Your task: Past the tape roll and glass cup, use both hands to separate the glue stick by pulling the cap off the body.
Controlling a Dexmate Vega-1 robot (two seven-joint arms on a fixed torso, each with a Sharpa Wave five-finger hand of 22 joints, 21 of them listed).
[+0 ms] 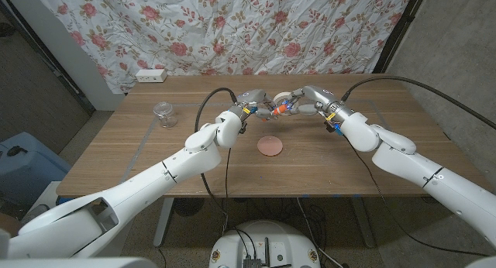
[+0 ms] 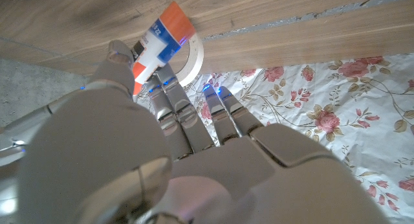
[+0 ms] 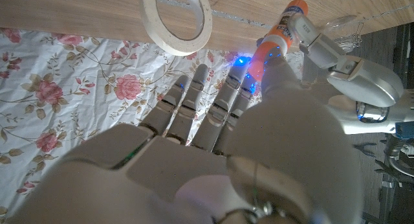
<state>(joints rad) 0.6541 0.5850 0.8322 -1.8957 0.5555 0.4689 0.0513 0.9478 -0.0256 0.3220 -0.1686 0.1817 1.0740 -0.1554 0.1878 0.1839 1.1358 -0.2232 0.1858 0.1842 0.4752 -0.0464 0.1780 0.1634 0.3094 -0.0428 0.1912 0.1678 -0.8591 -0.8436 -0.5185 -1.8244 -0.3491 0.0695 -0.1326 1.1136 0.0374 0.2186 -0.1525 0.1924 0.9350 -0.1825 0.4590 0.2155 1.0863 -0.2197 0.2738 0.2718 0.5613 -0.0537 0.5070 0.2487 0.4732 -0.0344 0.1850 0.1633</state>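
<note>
The glue stick (image 1: pixel 280 108) has a white and blue label and orange ends, and it hangs in one piece above the far middle of the table. My left hand (image 1: pixel 260 105) pinches one end and my right hand (image 1: pixel 308 101) pinches the other. In the left wrist view the glue stick (image 2: pixel 162 39) sticks out beyond my left hand (image 2: pixel 187 153). In the right wrist view my right hand (image 3: pixel 213 140) holds the orange part of the glue stick (image 3: pixel 279 31), and the left hand (image 3: pixel 343 62) holds it from the other side.
The tape roll (image 3: pixel 178 20) lies on the table just behind the hands. The glass cup (image 1: pixel 163 113) stands at the far left. A pinkish disc (image 1: pixel 270 145) lies on the table (image 1: pixel 194 171) below the hands. A white power strip (image 1: pixel 150 75) sits at the back left edge.
</note>
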